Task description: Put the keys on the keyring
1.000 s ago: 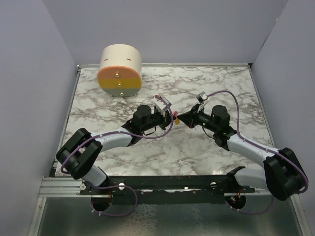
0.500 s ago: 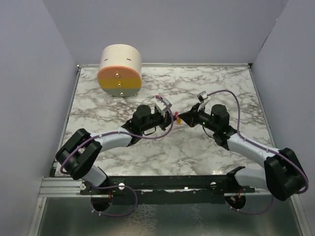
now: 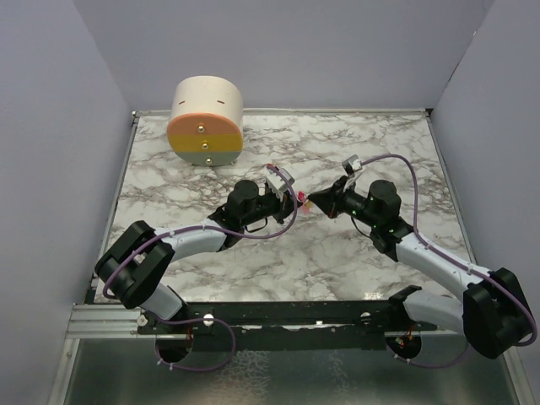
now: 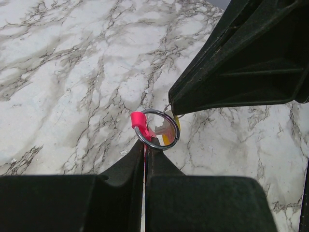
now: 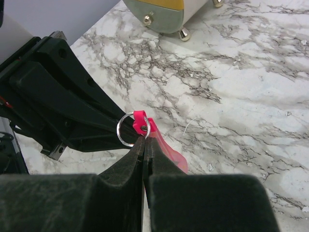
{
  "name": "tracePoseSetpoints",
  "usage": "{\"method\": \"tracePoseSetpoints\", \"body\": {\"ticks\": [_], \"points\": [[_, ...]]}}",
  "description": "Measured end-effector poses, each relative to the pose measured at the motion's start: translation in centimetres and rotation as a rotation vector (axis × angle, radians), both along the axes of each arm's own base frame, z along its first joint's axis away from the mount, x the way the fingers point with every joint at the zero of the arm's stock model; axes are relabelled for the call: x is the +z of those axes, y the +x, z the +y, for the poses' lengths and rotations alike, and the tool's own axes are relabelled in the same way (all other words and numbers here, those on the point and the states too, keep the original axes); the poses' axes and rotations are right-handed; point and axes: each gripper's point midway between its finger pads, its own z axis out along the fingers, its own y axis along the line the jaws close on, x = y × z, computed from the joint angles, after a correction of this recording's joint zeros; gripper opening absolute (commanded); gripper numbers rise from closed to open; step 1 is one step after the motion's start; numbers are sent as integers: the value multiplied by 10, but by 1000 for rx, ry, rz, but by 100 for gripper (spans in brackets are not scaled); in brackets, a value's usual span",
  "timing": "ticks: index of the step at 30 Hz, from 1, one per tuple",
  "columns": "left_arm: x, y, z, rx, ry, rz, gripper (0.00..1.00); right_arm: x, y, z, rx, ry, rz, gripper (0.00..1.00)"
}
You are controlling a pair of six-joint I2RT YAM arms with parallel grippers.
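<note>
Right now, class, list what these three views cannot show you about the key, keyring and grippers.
Key: left wrist view shows a sliver; the right gripper covers the rest, so threading is unclear.
Keyring: strap's near end hidden under the right gripper, right wrist view.
Top view: key and ring too small.
Cylinder: cut off by right wrist view's top edge.

Bright, even light from overhead — the marble table (image 3: 337, 253) is evenly lit, with only faint, soft shadows around the keyring (image 4: 140, 122). Its metal ring is crisp in both wrist views; the dark fingers (image 4: 203, 203) just below it look soft and blurred.
</note>
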Motion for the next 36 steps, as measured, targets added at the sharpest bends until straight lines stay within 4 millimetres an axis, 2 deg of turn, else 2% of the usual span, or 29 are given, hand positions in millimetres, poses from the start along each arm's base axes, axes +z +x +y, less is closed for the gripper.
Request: {"method": "tracePoseSetpoints", "body": {"ticks": [11,20,36], "points": [[0,0,0,1,1,0,0,2,-5,-3,1,-6,3,1],[5,-1,1,1,-5,-10,0,-10,-9,-5,5,-28,31,1],[5,-4,-1,-23,-1,-20,0,-13,-13,1,51,-27,32,1]]}}
